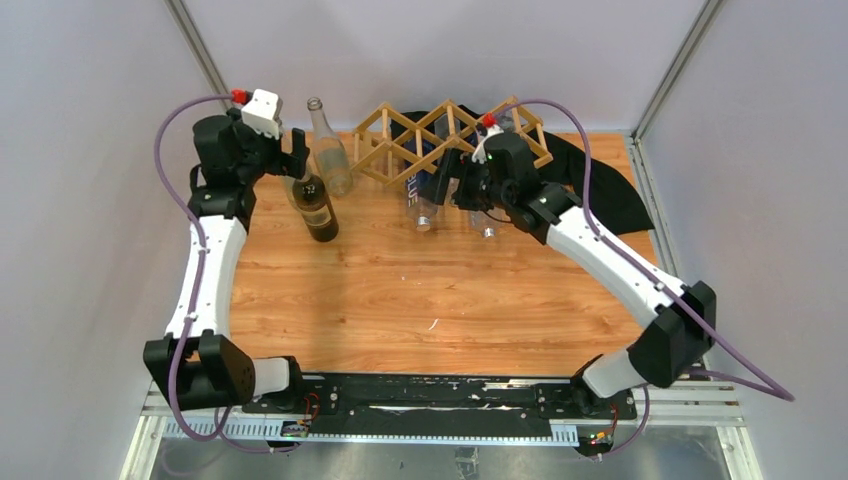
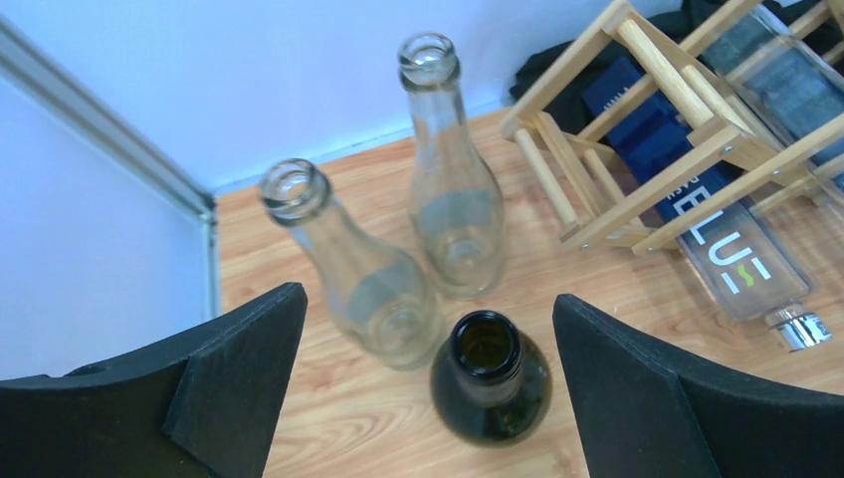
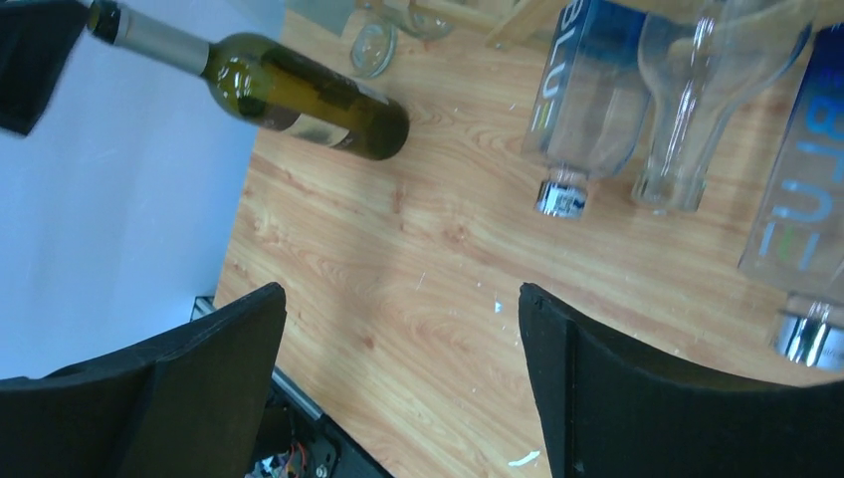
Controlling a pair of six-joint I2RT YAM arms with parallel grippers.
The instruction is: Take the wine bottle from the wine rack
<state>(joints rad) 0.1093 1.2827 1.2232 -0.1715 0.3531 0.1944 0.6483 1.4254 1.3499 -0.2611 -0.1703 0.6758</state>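
Note:
The dark green wine bottle (image 1: 318,208) stands upright on the wooden table, left of the wine rack (image 1: 440,135) and apart from it. In the left wrist view its open mouth (image 2: 488,349) sits low between my wide-apart fingers, touched by neither. My left gripper (image 2: 428,301) is open just above it, also seen from the top (image 1: 298,165). My right gripper (image 1: 462,190) hovers in front of the rack, open with only bare table between its fingers (image 3: 400,294). The wine bottle (image 3: 299,95) also shows at that view's upper left.
Two clear empty bottles (image 2: 348,269) (image 2: 453,199) stand close behind the wine bottle. Blue-labelled clear bottles (image 1: 420,195) (image 3: 806,189) and a plain clear one (image 3: 687,110) lie in the rack, necks pointing forward. A black cloth (image 1: 600,180) lies behind the rack at the right.

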